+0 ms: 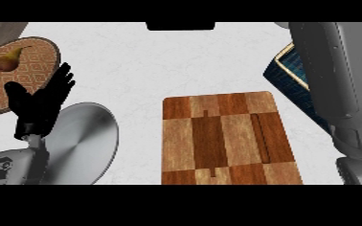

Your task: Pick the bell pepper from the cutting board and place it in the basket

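- The left hand [37, 103] rests at the left of the view, fingers straight and pointing to the far side, thumb apart; it holds nothing
- Its grey forearm comes in from the near left corner, over the left edge of a grey round plate [84, 143]
- Far left of that hand lies a patterned brown plate [39, 60] with a yellow-brown fruit [10, 60] on it
- The cutting board [226, 139], a checker of light and dark wood, lies in the near middle of the white counter [141, 67]; its top shows only wood
- The right forearm [329, 76] runs along the right edge from near to far, and crosses over the basket [280, 76], a dark blue one with a gold rim, which lies far right of the board
- The right hand itself is out of view, so its fingers cannot be told
- The bell pepper shows nowhere; where it is cannot be told
- A black block [180, 26] sits at the far edge, in the middle
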